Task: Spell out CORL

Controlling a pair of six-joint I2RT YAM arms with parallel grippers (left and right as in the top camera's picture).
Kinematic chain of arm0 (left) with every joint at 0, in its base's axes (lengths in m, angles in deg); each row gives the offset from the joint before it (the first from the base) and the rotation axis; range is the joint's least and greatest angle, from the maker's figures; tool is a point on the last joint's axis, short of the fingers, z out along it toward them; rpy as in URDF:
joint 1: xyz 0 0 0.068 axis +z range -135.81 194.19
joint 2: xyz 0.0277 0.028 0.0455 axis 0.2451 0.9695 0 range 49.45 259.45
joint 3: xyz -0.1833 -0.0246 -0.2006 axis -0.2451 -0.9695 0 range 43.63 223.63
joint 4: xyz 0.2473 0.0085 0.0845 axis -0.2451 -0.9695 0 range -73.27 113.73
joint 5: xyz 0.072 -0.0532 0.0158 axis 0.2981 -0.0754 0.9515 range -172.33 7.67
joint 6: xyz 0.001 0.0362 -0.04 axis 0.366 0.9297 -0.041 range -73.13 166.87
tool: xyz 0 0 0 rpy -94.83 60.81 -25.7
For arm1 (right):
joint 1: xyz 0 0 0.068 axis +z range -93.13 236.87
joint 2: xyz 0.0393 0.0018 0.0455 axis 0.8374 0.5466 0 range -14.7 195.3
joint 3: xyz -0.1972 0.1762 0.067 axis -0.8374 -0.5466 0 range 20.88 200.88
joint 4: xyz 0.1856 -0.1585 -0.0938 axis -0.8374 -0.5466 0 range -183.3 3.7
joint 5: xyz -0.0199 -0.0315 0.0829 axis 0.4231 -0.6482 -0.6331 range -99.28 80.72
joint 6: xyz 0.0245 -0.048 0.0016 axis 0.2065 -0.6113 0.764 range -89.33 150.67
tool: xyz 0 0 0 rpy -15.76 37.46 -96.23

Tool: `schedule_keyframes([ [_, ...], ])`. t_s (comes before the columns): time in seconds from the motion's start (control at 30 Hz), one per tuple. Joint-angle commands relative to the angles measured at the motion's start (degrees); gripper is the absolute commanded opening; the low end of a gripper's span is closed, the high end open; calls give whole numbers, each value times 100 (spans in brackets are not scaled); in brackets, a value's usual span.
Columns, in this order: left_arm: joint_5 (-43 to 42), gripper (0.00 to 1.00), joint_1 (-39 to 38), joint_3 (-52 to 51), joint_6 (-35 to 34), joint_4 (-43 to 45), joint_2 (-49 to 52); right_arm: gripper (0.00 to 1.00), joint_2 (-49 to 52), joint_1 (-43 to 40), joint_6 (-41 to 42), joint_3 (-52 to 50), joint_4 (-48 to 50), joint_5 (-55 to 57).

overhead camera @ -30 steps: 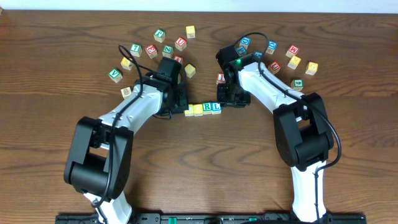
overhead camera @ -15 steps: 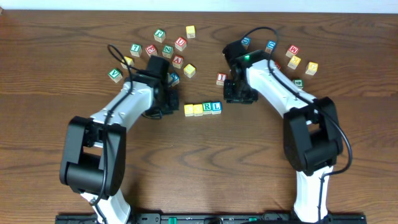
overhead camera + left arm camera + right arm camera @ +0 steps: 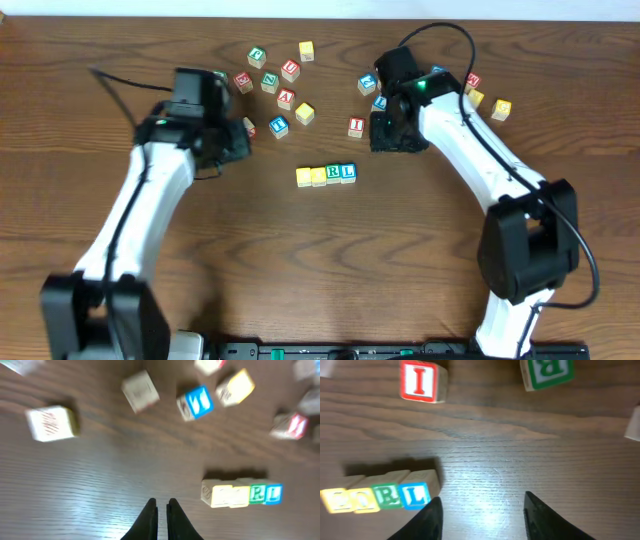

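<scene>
Four lettered cubes (image 3: 327, 174) are lined up touching on the tabletop (image 3: 300, 260). The left tool (image 3: 161, 505) is pressed together and empty; the right tool (image 3: 482, 502) is spread, nothing gripped.

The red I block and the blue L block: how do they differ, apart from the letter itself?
The I block has a red letter and frame, while the L block has blue ones. The I block stands alone on the table, touching nothing. The L block sits at the end of a row of four, right up against the green R block. Both are small wooden cubes with a white lettered face.
</scene>
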State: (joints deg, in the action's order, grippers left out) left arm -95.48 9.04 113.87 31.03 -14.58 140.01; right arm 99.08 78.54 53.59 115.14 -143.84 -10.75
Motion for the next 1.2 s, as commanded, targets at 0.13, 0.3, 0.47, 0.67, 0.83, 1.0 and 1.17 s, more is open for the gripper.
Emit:
schedule_keyframes([
  [0.13,76,16,555,138,125,-90,-938,55,-588,-138,-175,-17,28,72],
  [0.3,76,27,901,138,229,-146,-1342,58,-761,-293,-273,-17,9,72],
  [0.47,79,36,1211,138,382,-243,-1545,62,-846,-448,-295,-17,0,72],
  [0.67,76,45,1447,138,382,-317,-1563,65,-894,-697,-437,-17,-50,72],
  [0.83,76,53,1478,138,380,-321,-1563,68,-909,-841,-461,-17,-55,70],
  [1.0,76,62,1478,136,380,-319,-1561,73,-909,-850,-461,-20,-50,70],
  [1.17,74,67,1478,136,378,-321,-1561,76,-909,-846,-459,-20,-28,70],
])
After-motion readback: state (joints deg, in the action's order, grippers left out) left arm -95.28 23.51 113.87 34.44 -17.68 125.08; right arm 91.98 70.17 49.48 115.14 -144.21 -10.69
